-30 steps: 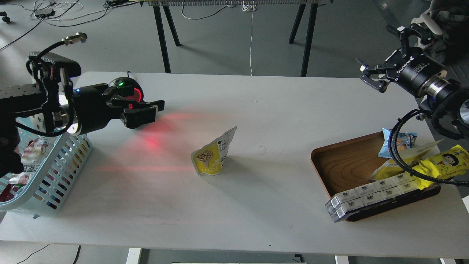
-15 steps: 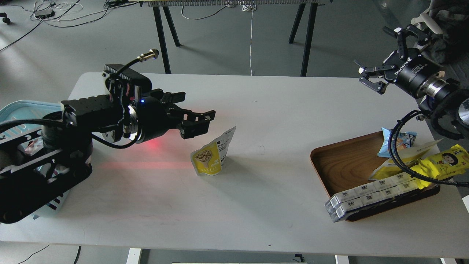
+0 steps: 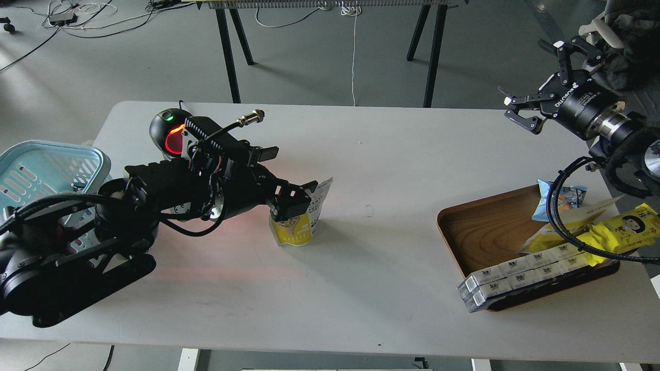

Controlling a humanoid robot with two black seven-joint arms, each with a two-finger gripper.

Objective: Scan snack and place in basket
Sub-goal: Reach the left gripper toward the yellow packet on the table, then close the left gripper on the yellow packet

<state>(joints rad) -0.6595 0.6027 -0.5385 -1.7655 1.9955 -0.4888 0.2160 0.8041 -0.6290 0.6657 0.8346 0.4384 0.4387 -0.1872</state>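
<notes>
Basket [image 3: 31, 165]: light blue, far left edge of the surface [image 3: 361, 288], partly behind the left arm.
Scanner [image 3: 167, 131]: rear left, glowing red.
Left hand [image 3: 294, 198]: a second ago back near the scanner, now at the snack's upper left; fingers apart, nothing gripped yet; pickup looks imminent.
Snack [image 3: 299, 229]: upright at mid-surface, unmoved.
Wooden tray [image 3: 484, 232]: right, holding other packets.
Right hand [image 3: 536, 111]: raised far right, spread open, empty.

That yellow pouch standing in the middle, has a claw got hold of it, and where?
Not yet. The left claw is at the snack, its fingers at the upper left edge, but they are apart and do not pinch it. The right claw is open, holding nothing.
</notes>
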